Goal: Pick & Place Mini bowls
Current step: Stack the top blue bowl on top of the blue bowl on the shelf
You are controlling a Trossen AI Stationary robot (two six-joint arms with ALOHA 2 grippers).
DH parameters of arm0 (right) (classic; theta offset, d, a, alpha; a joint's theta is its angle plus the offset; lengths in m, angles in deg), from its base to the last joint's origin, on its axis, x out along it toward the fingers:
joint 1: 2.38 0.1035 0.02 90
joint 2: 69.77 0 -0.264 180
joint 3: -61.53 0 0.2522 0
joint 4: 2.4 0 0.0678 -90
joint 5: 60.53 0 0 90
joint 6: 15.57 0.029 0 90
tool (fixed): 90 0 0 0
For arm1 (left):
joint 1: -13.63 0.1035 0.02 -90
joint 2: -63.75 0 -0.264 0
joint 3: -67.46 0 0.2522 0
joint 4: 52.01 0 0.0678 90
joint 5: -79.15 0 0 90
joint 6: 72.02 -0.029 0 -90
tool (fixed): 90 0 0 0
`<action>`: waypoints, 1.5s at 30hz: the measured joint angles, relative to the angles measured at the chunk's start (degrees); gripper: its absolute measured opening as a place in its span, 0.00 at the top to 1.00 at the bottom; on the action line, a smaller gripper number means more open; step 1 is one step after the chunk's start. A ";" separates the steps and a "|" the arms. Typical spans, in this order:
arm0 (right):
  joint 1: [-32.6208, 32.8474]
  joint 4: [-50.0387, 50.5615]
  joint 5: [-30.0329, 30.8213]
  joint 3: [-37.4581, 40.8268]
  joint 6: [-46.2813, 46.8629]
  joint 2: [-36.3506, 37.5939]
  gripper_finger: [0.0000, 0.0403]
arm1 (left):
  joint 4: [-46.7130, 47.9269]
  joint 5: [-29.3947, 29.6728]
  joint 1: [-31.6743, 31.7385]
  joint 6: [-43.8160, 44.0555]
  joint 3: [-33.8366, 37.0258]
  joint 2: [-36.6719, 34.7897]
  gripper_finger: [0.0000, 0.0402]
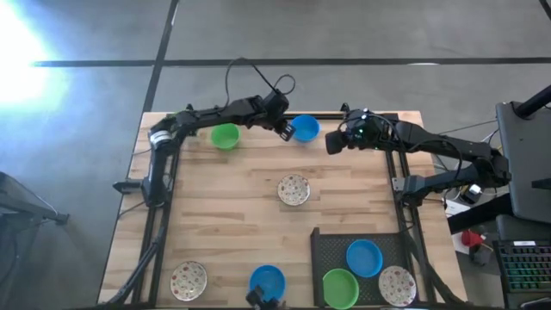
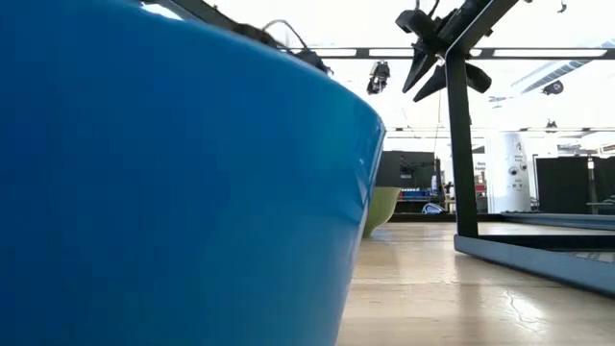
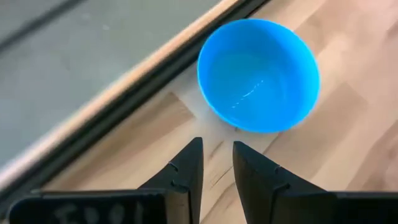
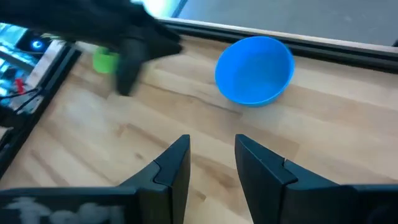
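Surface [image 1: 232, 215]: pale wooden planks, the largest thing in the overhead view; a dark tray [image 1: 331, 250] sits at its near right corner.
Bowls: small, round, all one size, in plain blue, plain green and white with speckles.
Far edge: a blue bowl [image 1: 305, 128] sits mid-edge between the two claws; a green bowl [image 1: 225, 136] sits toward the far left corner.
Middle: one speckled bowl [image 1: 294, 190] stands alone.
Tray: a second blue bowl [image 1: 364, 257], a second green bowl [image 1: 340, 288] and a speckled one [image 1: 397, 284].
Near edge: a speckled bowl [image 1: 188, 279] toward the left corner; a third blue bowl [image 1: 267, 281] at mid-edge.
Left claw [image 1: 283, 129]: just beside the far blue bowl, fingers a little apart, holding nothing.
Right claw [image 1: 332, 142]: on that bowl's other side, fingers apart and empty.
Hard to make out: the table-height view is mostly blocked by the blue wall of the near-edge bowl; the tray's green and speckled bowls show whole, close to the picture edge.
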 joint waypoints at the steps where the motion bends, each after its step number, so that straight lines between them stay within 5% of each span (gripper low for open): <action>1: -0.46 -0.05 -0.01 0.41 0.20 -0.02 0.69 | 0.46 0.91 -0.42 -1.26 0.00 -1.18 0.78; 6: -4.22 0.10 -1.34 2.58 2.89 -1.22 0.70 | 2.83 4.81 -2.59 -3.30 -0.02 -8.34 0.78; 20: -17.49 -3.60 -18.83 2.31 -0.96 -13.56 0.69 | 7.30 14.80 -10.99 -4.28 0.00 -21.40 0.78; 31: -23.61 -4.70 -24.53 -0.34 -7.30 -22.64 0.69 | 9.73 17.18 -14.14 -2.90 0.00 -22.76 0.78; 40: -23.60 -7.82 -25.54 -1.23 -11.85 -22.01 0.71 | 12.64 17.20 -13.93 -0.61 0.00 -22.76 0.78; 45: -23.29 -8.07 -29.01 -1.23 -24.87 -22.11 0.71 | 13.05 17.18 -13.93 -0.29 0.00 -22.76 0.78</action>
